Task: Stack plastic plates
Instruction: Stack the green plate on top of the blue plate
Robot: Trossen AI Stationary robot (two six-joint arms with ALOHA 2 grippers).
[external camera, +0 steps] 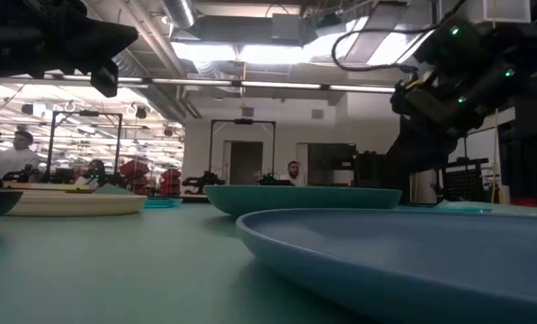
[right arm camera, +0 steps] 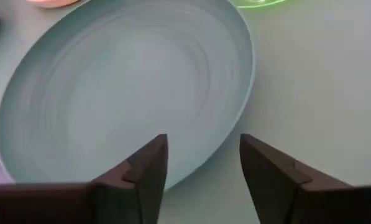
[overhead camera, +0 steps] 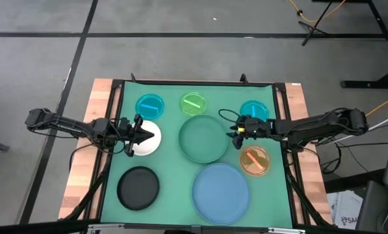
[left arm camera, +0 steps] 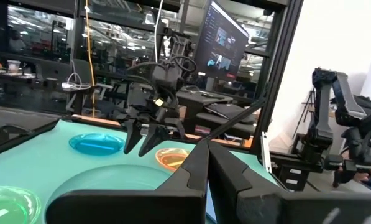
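Observation:
Eight plates rest flat on the green mat. At the back are a small blue [overhead camera: 149,105], a small green [overhead camera: 193,103] and a second small blue plate [overhead camera: 254,110]. In the middle are the white plate [overhead camera: 146,142], the large teal-green plate [overhead camera: 203,138] and the small orange plate [overhead camera: 254,160]. At the front are the black plate [overhead camera: 138,188] and the large light-blue plate [overhead camera: 221,188]. My left gripper [overhead camera: 153,135] is shut and empty, held above the white plate. My right gripper [overhead camera: 233,133] is open above the teal-green plate's right rim [right arm camera: 222,143], fingers pointing down on either side of it, not touching.
A black frame borders the mat, with bare wooden table strips [overhead camera: 83,169] on the left and right. The plates lie close together, with narrow strips of bare mat between them. People and workbenches show in the room beyond the table's far edge.

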